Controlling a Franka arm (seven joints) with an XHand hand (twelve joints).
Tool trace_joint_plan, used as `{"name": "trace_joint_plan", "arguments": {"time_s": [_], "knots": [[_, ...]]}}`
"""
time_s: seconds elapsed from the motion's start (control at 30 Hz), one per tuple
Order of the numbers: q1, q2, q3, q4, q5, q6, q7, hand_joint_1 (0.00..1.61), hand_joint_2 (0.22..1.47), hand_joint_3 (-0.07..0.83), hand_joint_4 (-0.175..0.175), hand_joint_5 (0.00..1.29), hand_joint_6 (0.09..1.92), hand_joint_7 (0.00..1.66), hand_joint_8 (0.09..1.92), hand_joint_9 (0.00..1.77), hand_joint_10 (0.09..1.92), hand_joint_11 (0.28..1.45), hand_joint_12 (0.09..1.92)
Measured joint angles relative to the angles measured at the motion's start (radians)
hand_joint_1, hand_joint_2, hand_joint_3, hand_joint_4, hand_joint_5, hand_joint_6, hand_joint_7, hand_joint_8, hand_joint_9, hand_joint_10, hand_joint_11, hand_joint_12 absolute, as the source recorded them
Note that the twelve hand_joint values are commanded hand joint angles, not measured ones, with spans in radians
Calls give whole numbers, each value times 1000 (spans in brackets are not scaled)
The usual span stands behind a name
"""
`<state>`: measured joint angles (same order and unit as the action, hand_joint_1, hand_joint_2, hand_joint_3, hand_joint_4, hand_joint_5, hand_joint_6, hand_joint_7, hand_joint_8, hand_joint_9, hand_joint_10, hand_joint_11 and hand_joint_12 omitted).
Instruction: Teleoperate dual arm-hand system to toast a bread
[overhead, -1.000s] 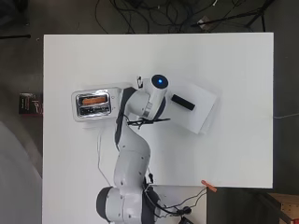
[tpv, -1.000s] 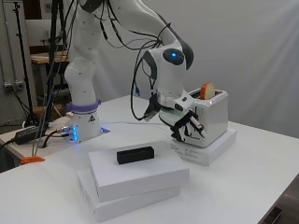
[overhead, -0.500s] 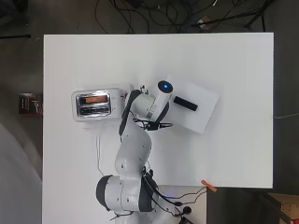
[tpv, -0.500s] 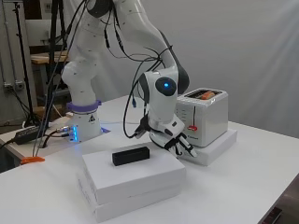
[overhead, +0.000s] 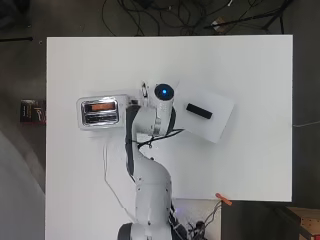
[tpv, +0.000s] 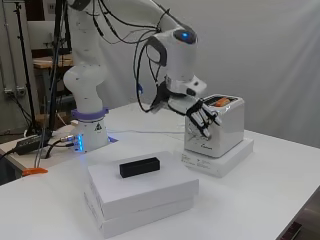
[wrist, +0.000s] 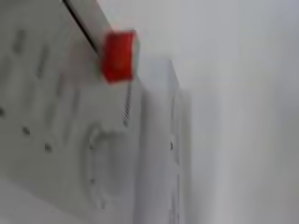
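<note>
Robot hand at toaster front, not touching.

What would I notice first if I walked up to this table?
Probably the big white robot arm with its black and white hand held right at the front of a shiny toaster, fingers a little way off that face. The toaster stands on a flat white box and has bread sitting in one slot. Nearer in the side view, a small black block lies on a stack of white boxes.
</note>
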<state>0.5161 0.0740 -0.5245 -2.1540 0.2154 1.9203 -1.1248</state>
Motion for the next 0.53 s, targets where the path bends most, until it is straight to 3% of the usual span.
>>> {"name": "trace_joint_plan", "arguments": {"time_s": [0.13,0.27,0.33,0.4,0.53], "knots": [[-57,-261,120,4,-83,-28,52,24,1170,-11,-94,324,87,680,87,714,87,488,87],[-95,-452,221,17,-165,-75,107,1,1161,-1,-66,548,87,887,87,1026,87,536,87],[-103,-468,251,14,-223,-83,140,0,1163,0,-61,547,87,802,87,909,87,505,87],[-106,-466,268,12,-258,-86,163,2,1167,1,-76,467,87,677,87,772,87,464,87],[-112,-443,252,19,-240,-83,161,1,1156,-3,-104,404,87,598,87,667,87,423,87]]}}
